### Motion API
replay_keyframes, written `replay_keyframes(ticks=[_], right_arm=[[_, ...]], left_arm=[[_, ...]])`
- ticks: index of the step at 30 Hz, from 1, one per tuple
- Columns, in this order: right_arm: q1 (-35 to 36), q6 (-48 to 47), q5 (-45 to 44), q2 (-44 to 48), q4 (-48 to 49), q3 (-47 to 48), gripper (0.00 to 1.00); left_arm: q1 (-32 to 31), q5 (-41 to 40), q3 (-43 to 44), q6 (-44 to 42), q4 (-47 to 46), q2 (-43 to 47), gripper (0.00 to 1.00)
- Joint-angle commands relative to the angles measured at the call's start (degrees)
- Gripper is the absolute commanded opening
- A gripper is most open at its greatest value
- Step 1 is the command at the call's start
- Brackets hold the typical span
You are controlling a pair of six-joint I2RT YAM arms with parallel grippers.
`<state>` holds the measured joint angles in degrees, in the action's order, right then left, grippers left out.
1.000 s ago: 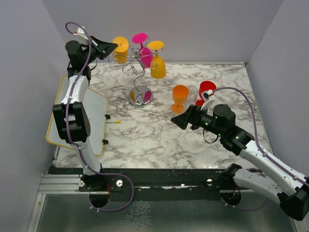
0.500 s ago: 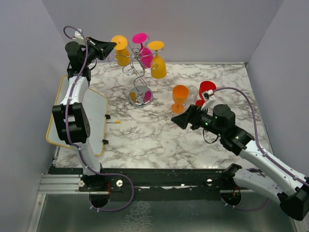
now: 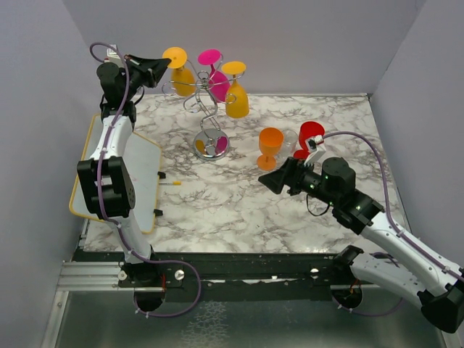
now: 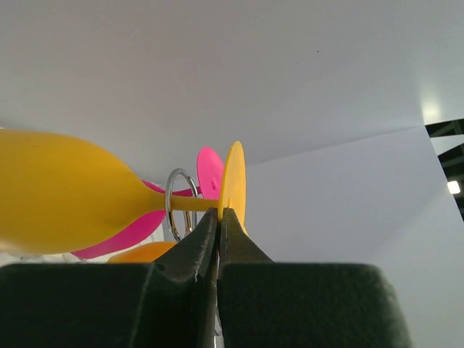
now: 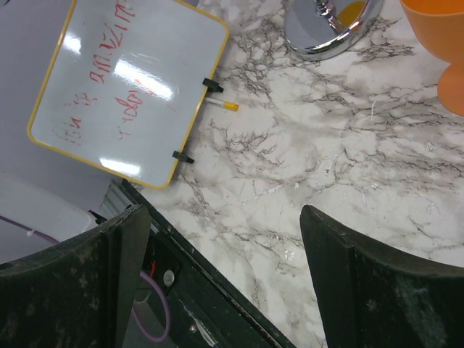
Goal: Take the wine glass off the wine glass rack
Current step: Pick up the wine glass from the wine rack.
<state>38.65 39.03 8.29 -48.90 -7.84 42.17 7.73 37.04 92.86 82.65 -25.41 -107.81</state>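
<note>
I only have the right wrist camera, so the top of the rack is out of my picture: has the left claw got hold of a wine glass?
Observer: Yes. In the left wrist view, the left claw is shut on the edge of the foot of the left yellow wine glass.
Operator: Is it off the rack?
Observer: Not yet. Its stem passes through a wire ring of the wine glass rack.
Operator: What else hangs there?
Observer: A pink wine glass and a second yellow wine glass, both upside down.
</note>
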Motion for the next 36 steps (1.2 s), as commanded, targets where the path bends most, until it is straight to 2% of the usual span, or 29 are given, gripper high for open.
replay_keyframes(ticks=[1, 14, 18, 24, 36], right_arm=[[0.02, 0.6, -1.96, 1.24, -1.57, 0.56, 0.9], [0.02, 0.89, -2.56, 1.46, -2.56, 0.71, 0.9], [0.02, 0.79, -3.05, 1.86, -2.8, 0.45, 0.9], [0.02, 0.06, -3.23, 1.97, -1.91, 0.23, 0.9], [0.07, 0.86, -2.9, 2.11, -2.4, 0.27, 0.9]], left_arm=[[-1.43, -5.16, 1.0, -3.85, -1.14, 2.57, 0.0], [-4.26, -6.13, 1.59, -3.73, -1.13, 0.37, 0.0], [-4.47, -3.71, 1.46, -4.38, -1.13, 0.19, 0.0], [-4.47, 0.38, 1.56, -10.39, -1.13, 1.49, 0.0], [-3.97, 3.36, 0.64, -10.57, -1.12, 2.37, 0.0]])
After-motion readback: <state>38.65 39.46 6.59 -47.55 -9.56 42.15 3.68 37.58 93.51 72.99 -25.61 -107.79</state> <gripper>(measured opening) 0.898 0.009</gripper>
